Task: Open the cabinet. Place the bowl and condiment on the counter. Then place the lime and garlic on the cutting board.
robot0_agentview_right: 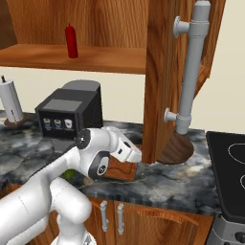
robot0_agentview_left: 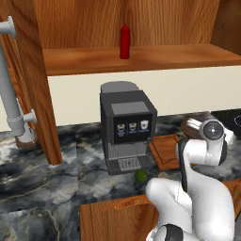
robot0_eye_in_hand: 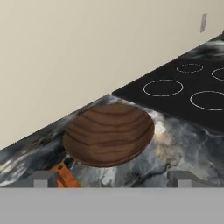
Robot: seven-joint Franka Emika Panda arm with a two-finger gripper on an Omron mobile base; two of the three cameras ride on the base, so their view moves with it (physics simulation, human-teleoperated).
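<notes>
Two small dark gripper (robot0_eye_in_hand: 113, 178) fingertips (robot0_eye_in_hand: 43, 178) poke up at the bottom of the hand view, spread wide with nothing between them, so it's let go. Just past them sits the wide shallow dark brown wooden bowl (robot0_eye_in_hand: 109, 133), upright on the dark veined marble counter (robot0_eye_in_hand: 183, 140), close to the pale wall and next to the black cooktop (robot0_eye_in_hand: 183, 94). So the bowl step looks done.

Next up is probably the slim red squeeze bottle (robot0_agentview_left: 124, 41), the condiment, standing upright on the shelf of the open reddish-brown wall cabinet (robot0_agentview_left: 132, 59), long axis vertical, pointed tip up. The arm would need to rise and reach up to the shelf, then grab it from the side.

Down below, the small green lime (robot0_agentview_left: 140, 175) sits in front of the grey coffee machine (robot0_agentview_left: 126, 127), beside the grooved reddish-brown cutting board (robot0_agentview_left: 165, 150).
</notes>
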